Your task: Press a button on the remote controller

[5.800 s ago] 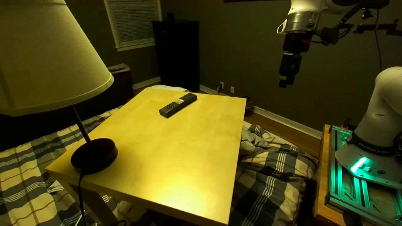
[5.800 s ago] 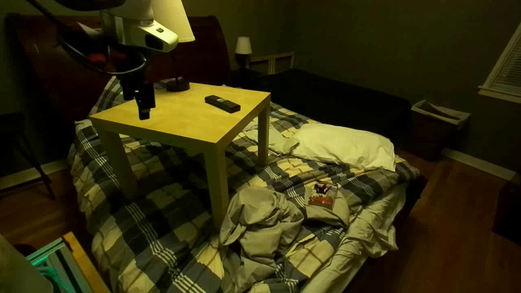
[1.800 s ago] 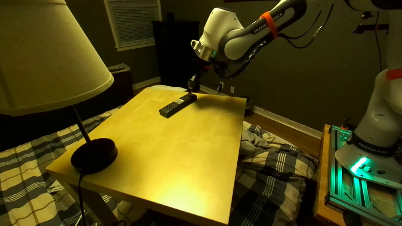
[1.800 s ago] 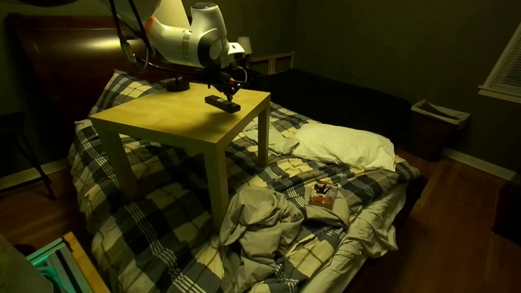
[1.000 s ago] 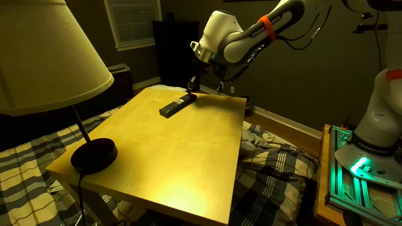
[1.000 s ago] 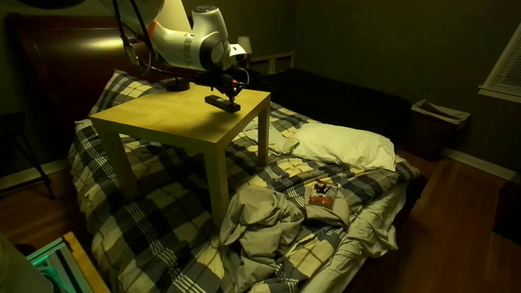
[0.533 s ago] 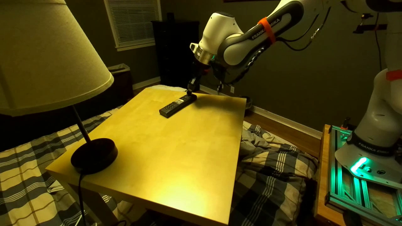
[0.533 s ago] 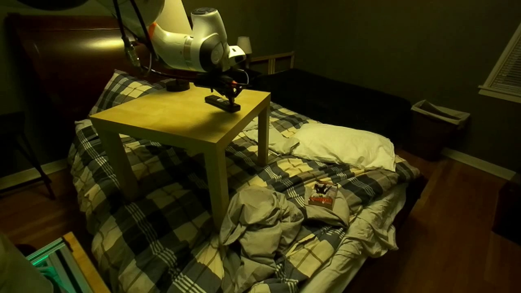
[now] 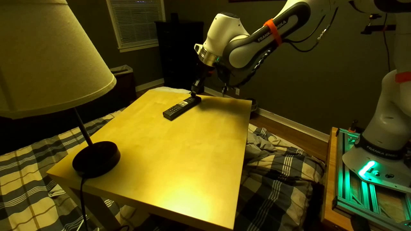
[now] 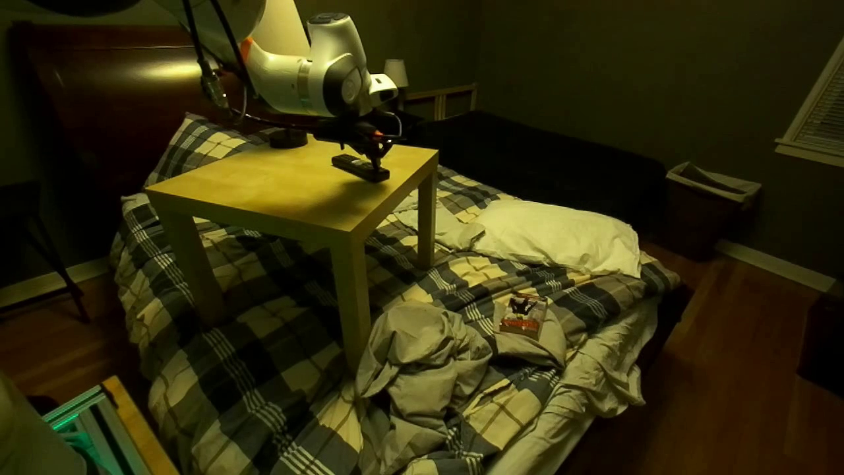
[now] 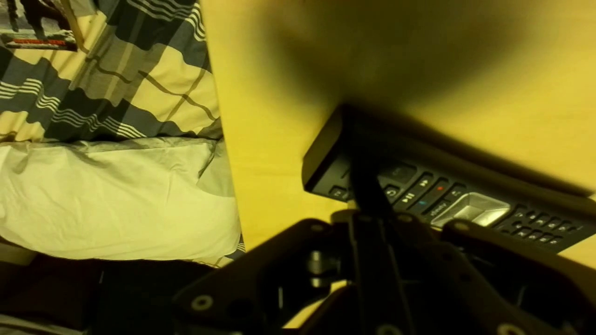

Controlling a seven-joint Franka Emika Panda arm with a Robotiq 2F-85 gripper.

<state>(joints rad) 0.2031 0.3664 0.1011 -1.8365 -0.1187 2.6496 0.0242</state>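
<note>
The remote controller [image 9: 179,109] lies flat on the pale wooden table [image 9: 179,154], black with rows of small keys and a silvery pad. In both exterior views my gripper [image 10: 376,169] points down onto the end of the remote nearest the table's edge. Its fingertips appear to touch the top face. From the wrist camera, the gripper [image 11: 368,215] looks shut, its fingers together with nothing between them. A dark shape, probably its shadow, crosses the remote [image 11: 421,186] by the play and fast-forward keys. Which key lies under the tips is hidden.
A lamp with a round black base [image 9: 96,159] and wide shade stands at a table corner. Around the table's legs spreads a plaid bedspread [image 10: 264,369], with a white pillow [image 10: 554,236] and a picture-covered case [image 10: 524,315] on it.
My arm has swung from beside the table to above the remote and come down on it. Over the last second it sank slightly, then held nearly still. The remote has not shifted.
</note>
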